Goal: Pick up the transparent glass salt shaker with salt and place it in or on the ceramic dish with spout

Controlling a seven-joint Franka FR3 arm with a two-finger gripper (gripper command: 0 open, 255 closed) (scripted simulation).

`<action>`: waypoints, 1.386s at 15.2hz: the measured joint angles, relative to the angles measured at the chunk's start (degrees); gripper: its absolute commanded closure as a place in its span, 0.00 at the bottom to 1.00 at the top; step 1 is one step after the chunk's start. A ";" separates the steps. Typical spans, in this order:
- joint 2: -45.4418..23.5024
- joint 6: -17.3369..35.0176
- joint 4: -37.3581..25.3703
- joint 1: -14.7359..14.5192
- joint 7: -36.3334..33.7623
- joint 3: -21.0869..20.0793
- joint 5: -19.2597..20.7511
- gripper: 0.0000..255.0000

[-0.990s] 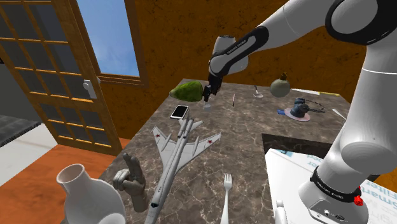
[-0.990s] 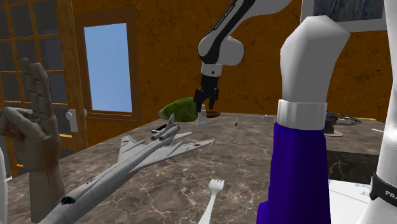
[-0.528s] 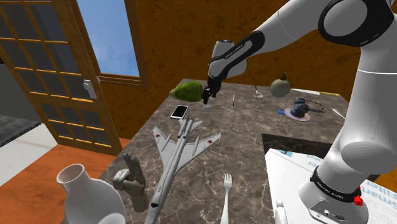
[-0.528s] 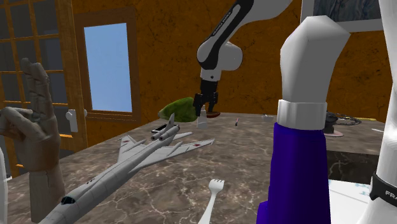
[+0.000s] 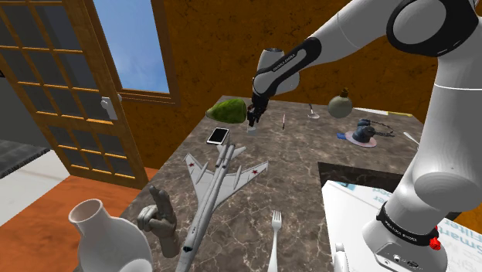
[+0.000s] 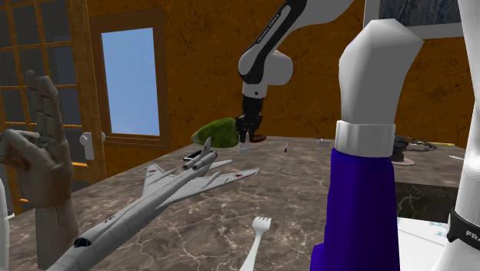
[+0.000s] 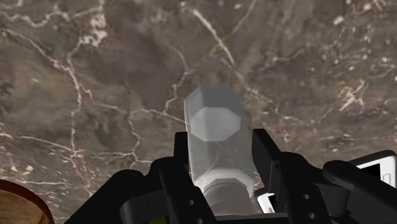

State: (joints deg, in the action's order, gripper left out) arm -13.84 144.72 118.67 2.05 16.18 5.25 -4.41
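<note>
Salt shaker: translucent grey, faceted body, octagonal end, upright, low over marble tabletop, clasped on both sides by end effector fingers. Dish with spout: brown, round, shallow, just beside shaker.

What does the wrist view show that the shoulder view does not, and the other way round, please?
The wrist view adds the close grip: the tool has its fingers against both sides of the translucent salt shaker, seen end-on. The shoulder view adds the surroundings: the model plane, fork, white vase and wooden door. Both share the tool, the salt shaker and the marble table.
</note>
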 measured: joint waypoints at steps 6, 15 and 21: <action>-0.01 0.02 0.00 0.02 0.00 0.03 0.00 1.00; 3.31 -5.27 -1.96 -0.19 -0.72 0.27 0.85 1.00; 5.71 -9.57 -3.90 -0.30 -1.23 0.37 1.40 1.00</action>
State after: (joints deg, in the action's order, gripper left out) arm -8.13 135.15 114.77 1.75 14.96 5.63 -3.00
